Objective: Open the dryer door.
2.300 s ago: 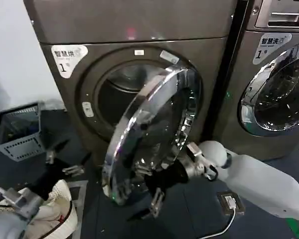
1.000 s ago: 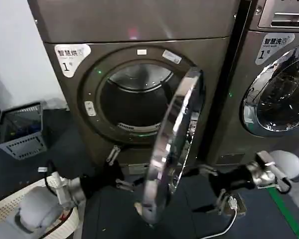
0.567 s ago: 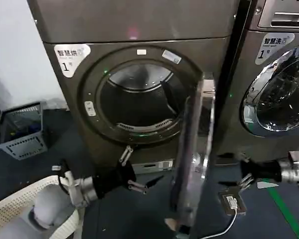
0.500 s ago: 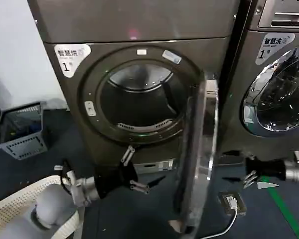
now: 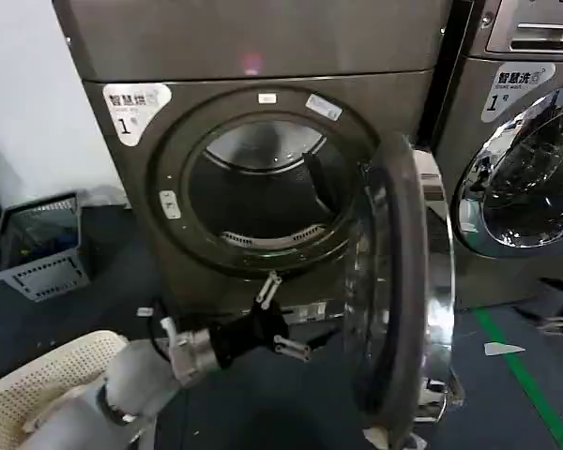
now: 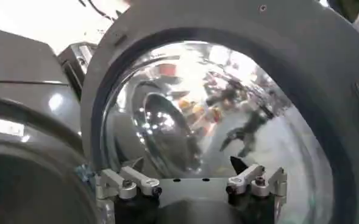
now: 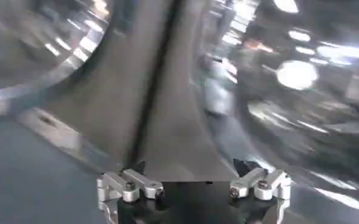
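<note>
One dryer door (image 5: 403,291) in head view, swung wide and edge-on at right of the exposed drum opening (image 5: 258,192). Left gripper (image 5: 283,319) sits low in front of the opening, fingers spread, holding nothing, near the door's inner face. Left wrist view: left gripper (image 6: 191,178) fingers apart, facing the door's grey inner rim (image 6: 100,109) and glass. Right wrist view: right gripper (image 7: 191,178) fingers apart, empty, surroundings smeared. Risk: left arm pushing further could overdrive the hinge or slip off the curved glass.
</note>
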`<action>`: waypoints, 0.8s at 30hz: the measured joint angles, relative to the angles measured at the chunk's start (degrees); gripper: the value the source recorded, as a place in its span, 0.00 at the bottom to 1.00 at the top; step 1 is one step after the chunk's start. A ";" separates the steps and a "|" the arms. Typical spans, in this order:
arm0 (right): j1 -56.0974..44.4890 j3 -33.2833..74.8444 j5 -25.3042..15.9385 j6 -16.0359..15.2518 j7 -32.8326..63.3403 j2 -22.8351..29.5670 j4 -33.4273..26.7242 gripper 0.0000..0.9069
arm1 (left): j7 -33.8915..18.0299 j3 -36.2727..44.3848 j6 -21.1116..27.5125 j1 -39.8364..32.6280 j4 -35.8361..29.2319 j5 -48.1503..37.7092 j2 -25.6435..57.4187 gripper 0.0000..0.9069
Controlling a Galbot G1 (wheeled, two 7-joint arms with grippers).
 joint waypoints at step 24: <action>-20.79 32.95 -13.03 -5.46 13.81 15.61 1.39 1.00 | -3.95 12.79 -1.35 -11.41 9.84 3.71 -11.03 1.00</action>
